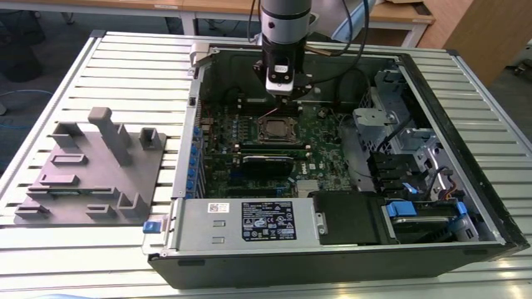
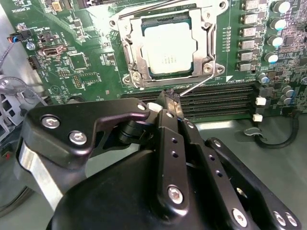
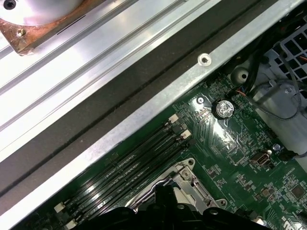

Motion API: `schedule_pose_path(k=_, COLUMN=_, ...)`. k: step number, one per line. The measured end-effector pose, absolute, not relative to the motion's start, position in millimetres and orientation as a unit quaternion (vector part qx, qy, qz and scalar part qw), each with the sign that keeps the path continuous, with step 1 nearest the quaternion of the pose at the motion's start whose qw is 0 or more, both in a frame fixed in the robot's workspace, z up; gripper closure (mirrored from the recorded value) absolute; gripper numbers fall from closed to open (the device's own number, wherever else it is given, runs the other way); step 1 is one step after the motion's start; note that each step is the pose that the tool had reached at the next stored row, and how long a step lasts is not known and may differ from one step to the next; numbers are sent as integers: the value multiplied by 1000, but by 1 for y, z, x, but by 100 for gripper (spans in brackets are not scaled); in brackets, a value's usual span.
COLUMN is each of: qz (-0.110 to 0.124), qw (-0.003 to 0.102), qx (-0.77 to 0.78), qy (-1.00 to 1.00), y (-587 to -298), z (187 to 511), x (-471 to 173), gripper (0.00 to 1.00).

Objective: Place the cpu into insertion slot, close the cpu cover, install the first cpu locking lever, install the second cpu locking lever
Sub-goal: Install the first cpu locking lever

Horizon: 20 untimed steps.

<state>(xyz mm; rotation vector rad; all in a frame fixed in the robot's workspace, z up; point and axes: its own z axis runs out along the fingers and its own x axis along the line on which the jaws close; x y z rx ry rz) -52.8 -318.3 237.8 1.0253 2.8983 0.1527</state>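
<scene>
Hanging over the open computer case (image 1: 184, 156), the gripper (image 2: 170, 96) has its tip just off the far edge of the insertion slot (image 2: 165, 80), low over the motherboard (image 2: 86, 72). In the second wrist view its two fingers are drawn together, tip against tip, with no gap visible. The free end of a thin wire locking lever (image 2: 196, 86) reaches those tips. It cannot be told whether the wire is pinched between them or merely touching. In the exterior view the lever slants up from the socket toward the gripper (image 1: 281, 94), so it is raised rather than latched flat.

The cpu (image 2: 168, 48) lies seated in the insertion slot, flat and square to it, just beside the closed fingertips but apart from them. Its face is dull silver-grey with faint print in the middle. The cpu cover (image 2: 136, 55), a silvery frame plate, lies folded down over the chip's edges, with the chip showing through its cut-out middle. Long black memory slots (image 2: 216, 96) run between the socket and the gripper body.

On the slatted table (image 1: 124, 62), a grey fixture (image 1: 91, 168) stands on the exterior view's left of the case, well apart from the arm.
</scene>
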Motion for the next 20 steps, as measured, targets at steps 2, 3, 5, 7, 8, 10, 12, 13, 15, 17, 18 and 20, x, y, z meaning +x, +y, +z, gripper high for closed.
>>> schedule_pose_path(k=2, qz=50, qw=32, qx=332, qy=941, y=-318, z=237, x=-53, gripper=89)
schedule_pose_path(k=3, qz=50, qw=32, qx=331, qy=942, y=-318, z=237, x=-53, gripper=89)
schedule_pose_path(k=5, qz=50, qw=31, qx=328, qy=943, y=-317, z=237, x=-53, gripper=89)
schedule_pose_path(k=7, qz=50, qw=31, qx=326, qy=943, y=-316, z=236, x=-54, gripper=89)
schedule_pose_path(k=8, qz=50, qw=31, qx=325, qy=944, y=-315, z=236, x=-54, gripper=89)
schedule_pose_path(k=10, qz=50, qw=31, qx=324, qy=944, y=-314, z=235, x=-55, gripper=89)
schedule_pose_path(k=12, qz=50, qw=31, qx=323, qy=945, y=-314, z=235, x=-55, gripper=89)
schedule_pose_path(k=13, qz=50, qw=31, qx=322, qy=945, y=-313, z=234, x=-55, gripper=89)
schedule_pose_path(k=15, qz=50, qw=31, qx=321, qy=945, y=-312, z=234, x=-56, gripper=89)
schedule_pose_path(k=17, qz=50, qw=31, qx=320, qy=946, y=-312, z=233, x=-56, gripper=89)
schedule_pose_path(k=18, qz=50, qw=31, qx=319, qy=946, y=-311, z=232, x=-56, gripper=89)
schedule_pose_path(k=20, qz=50, qw=31, qx=318, qy=946, y=-310, z=231, x=-56, gripper=89)
